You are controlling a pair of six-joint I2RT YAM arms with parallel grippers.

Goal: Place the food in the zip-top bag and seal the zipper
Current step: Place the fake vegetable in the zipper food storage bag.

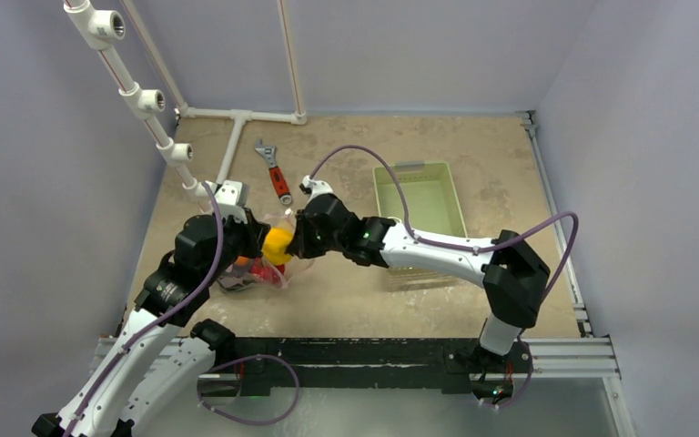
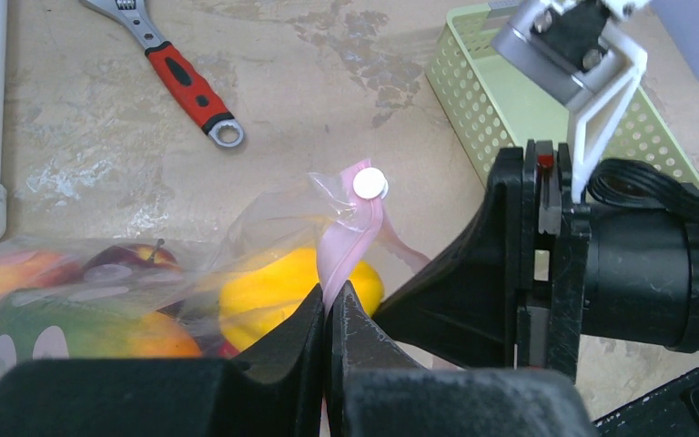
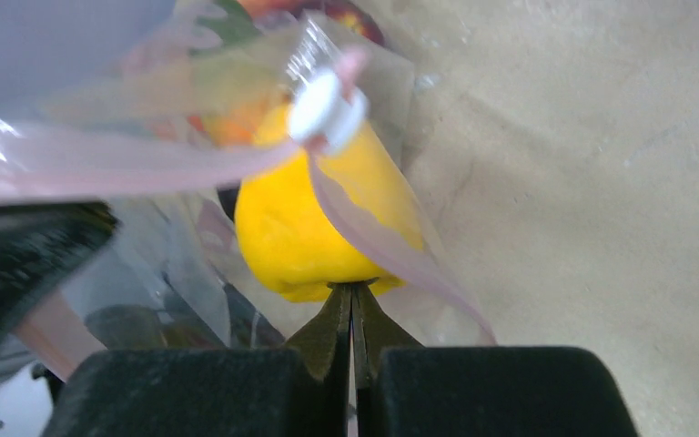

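Observation:
The clear zip-top bag point(image 1: 253, 273) lies left of centre with several toy foods inside point(image 2: 73, 319). My left gripper point(image 2: 330, 296) is shut on the pink zipper strip point(image 2: 350, 237) and holds the mouth up. The strip's white slider point(image 2: 369, 184) is at its top end. My right gripper point(image 3: 353, 288) is shut on the bottom tip of the yellow pepper point(image 3: 314, 237) and holds it at the bag's mouth, between the two pink strips point(image 3: 391, 250). In the top view the pepper point(image 1: 277, 244) sits between the left gripper point(image 1: 259, 238) and the right gripper point(image 1: 293, 238).
A red-handled wrench point(image 1: 276, 177) lies on the table behind the bag. A pale green mesh basket point(image 1: 423, 214) stands to the right, partly under the right arm. White pipes point(image 1: 237, 118) run along the back left.

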